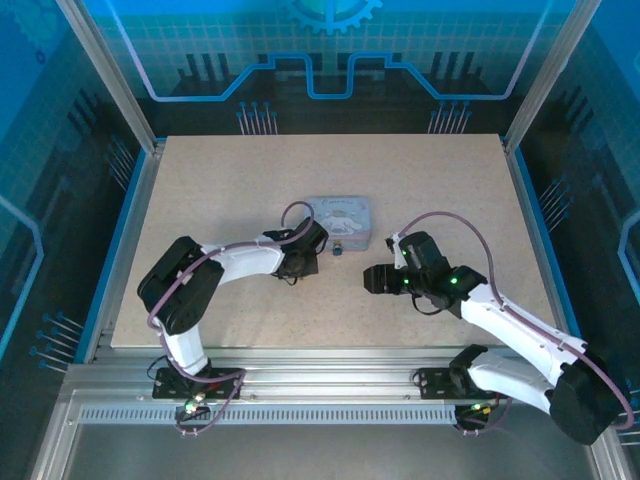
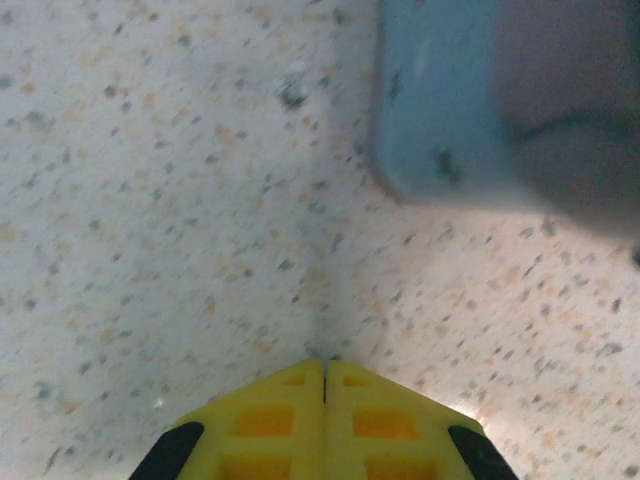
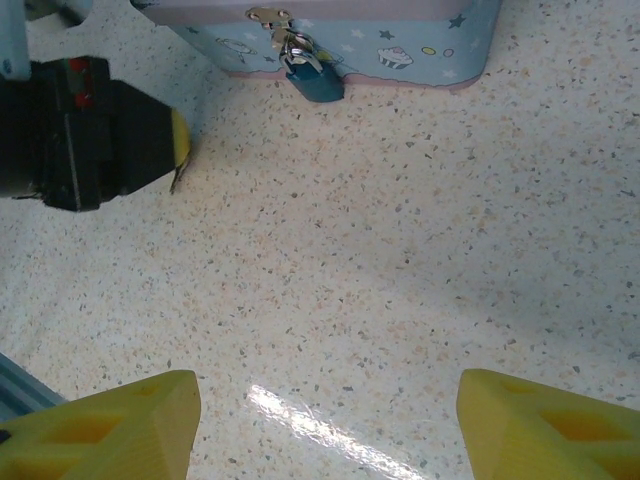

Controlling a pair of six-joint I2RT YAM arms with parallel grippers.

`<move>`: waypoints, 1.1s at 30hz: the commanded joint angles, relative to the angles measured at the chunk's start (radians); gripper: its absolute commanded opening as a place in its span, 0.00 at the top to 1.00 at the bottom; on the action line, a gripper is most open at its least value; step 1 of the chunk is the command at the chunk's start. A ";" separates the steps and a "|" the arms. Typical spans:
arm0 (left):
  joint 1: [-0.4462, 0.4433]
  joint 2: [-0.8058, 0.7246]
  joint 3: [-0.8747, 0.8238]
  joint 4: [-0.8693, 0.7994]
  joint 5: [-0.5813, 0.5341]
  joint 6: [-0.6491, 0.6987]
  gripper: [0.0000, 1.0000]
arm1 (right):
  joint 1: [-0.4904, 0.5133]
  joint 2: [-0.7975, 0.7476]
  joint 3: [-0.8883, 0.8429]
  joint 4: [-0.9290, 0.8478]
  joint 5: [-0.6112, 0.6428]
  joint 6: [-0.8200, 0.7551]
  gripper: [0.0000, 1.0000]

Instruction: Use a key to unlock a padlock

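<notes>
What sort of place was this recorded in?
Probably a lab or demo robot cell: a speckled tabletop walled in by metal frame posts and blue printed panels, with the left arm and right arm bolted to a rail at its near edge.

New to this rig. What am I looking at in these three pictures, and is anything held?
Two robot arms are bolted to a table. One camera looks down from above; the others ride on each wrist. A pale blue tin lies mid-table, a small padlock hanging from its clasp. The yellow left fingers are shut beside the tin, seemingly pinching a thin sliver, likely the key. The right fingers stand open, holding nothing, facing the padlock.
</notes>
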 commanded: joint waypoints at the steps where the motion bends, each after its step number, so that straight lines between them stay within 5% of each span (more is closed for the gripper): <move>1: -0.006 -0.107 -0.027 -0.034 0.029 0.026 1.00 | 0.002 -0.017 -0.011 0.007 -0.009 0.013 0.30; 12: -0.006 -0.290 0.072 0.008 0.330 0.109 1.00 | -0.054 -0.025 0.002 0.119 -0.229 -0.002 0.40; 19: -0.006 -0.320 0.134 0.096 0.578 0.101 1.00 | -0.122 -0.036 0.032 0.169 -0.424 -0.054 0.62; 24: -0.013 -0.331 0.149 0.126 0.663 0.079 1.00 | -0.132 -0.045 0.033 0.213 -0.506 -0.065 0.64; 33: -0.043 -0.328 0.160 0.156 0.710 0.056 1.00 | -0.130 -0.058 0.034 0.290 -0.569 -0.042 0.51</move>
